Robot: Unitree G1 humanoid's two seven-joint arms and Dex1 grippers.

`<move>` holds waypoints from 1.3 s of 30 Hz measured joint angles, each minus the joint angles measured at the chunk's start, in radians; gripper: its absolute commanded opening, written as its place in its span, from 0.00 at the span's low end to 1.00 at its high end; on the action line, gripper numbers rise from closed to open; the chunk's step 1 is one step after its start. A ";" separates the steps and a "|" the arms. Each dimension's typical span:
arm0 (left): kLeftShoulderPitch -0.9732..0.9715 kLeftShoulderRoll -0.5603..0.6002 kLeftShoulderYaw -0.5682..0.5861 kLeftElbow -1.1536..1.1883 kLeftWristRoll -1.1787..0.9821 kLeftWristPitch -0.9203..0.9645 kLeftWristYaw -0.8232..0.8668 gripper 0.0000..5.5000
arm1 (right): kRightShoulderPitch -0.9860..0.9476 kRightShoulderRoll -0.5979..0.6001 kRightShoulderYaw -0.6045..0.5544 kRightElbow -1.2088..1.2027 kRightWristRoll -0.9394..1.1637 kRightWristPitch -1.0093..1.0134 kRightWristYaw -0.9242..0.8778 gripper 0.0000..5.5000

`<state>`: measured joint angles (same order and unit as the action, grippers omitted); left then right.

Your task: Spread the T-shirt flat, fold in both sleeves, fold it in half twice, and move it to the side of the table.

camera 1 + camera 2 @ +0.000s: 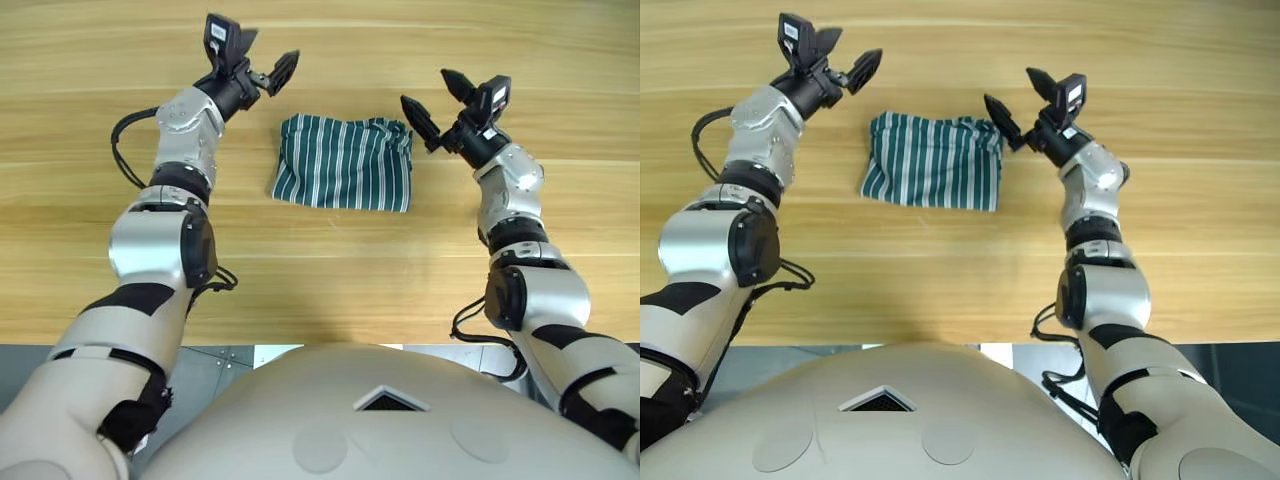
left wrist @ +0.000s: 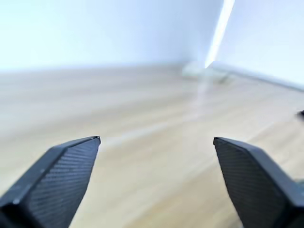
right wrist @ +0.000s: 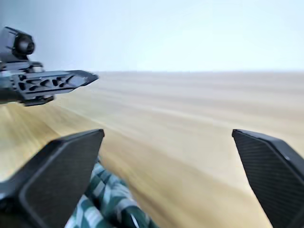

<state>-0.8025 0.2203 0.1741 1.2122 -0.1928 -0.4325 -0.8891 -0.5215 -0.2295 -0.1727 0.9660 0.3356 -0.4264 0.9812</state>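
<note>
From the head camera: a green-and-white striped T-shirt [image 1: 345, 163], folded into a compact bundle, lies on the pale wooden bench [image 1: 320, 290] between the robot's two outstretched arms. The left gripper [image 1: 266, 54] hangs off the bundle's far left corner, apart from the cloth, its two fingers spread wide and holding nothing. The right gripper [image 1: 425, 87] sits close to the bundle's far right corner, likewise spread and holding nothing; whether its nearer fingertip brushes the fabric cannot be told.

From the left wrist: two dark ribbed fingers [image 2: 61, 180] stand well apart, with wood grain running between them toward a light wall.

From the right wrist: the arm's own fingers [image 3: 61, 180] are splayed just as wide, nothing between them. A rumpled fold of the striped shirt shows beside one finger, low against the bench. Farther off, across the wood, one black, pointed finger of the left gripper juts into view, raised above the surface.
</note>
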 measured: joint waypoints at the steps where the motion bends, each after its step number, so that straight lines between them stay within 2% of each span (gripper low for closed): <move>1: 0.026 -0.004 0.007 -0.041 -0.036 -0.058 -0.112 0.69 | 0.014 0.012 0.003 -0.041 0.003 -0.016 0.029 0.81; 6: 0.245 0.009 -0.011 -0.214 -0.149 -0.207 -0.558 0.53 | 0.079 0.045 0.081 -0.220 -0.023 -0.062 0.087 0.63; 9: 0.333 0.045 -0.037 -0.321 -0.188 -0.226 -0.682 0.44 | 0.098 0.059 0.182 -0.260 -0.134 -0.102 0.066 0.53; 18: 0.409 0.092 -0.092 -0.399 -0.194 -0.267 -0.708 0.11 | 0.076 0.054 0.368 -0.212 -0.382 -0.162 -0.055 0.16; 23: 0.393 0.107 -0.151 -0.283 0.010 -0.399 -0.507 0.00 | 0.028 0.049 0.418 -0.123 -0.485 -0.176 -0.165 0.01; 25: 0.367 0.124 -0.185 -0.246 0.112 -0.444 -0.390 0.00 | 0.015 0.047 0.420 -0.096 -0.504 -0.179 -0.199 0.01; 30: 0.338 0.187 -0.349 -0.177 0.514 -0.494 0.037 0.00 | -0.051 0.055 0.438 -0.015 -0.563 -0.162 -0.328 0.01; 32: 0.306 0.210 -0.406 -0.171 0.613 -0.501 0.178 0.00 | -0.075 0.058 0.456 0.014 -0.597 -0.150 -0.380 0.01; 39: 0.231 0.264 -0.601 -0.193 0.847 -0.493 0.470 0.00 | -0.141 0.070 0.540 0.142 -0.751 -0.078 -0.593 0.01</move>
<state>-0.5715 0.4845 -0.4273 1.0193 0.6538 -0.9258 -0.4188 -0.6627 -0.1592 0.3669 1.1084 -0.4158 -0.5046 0.3881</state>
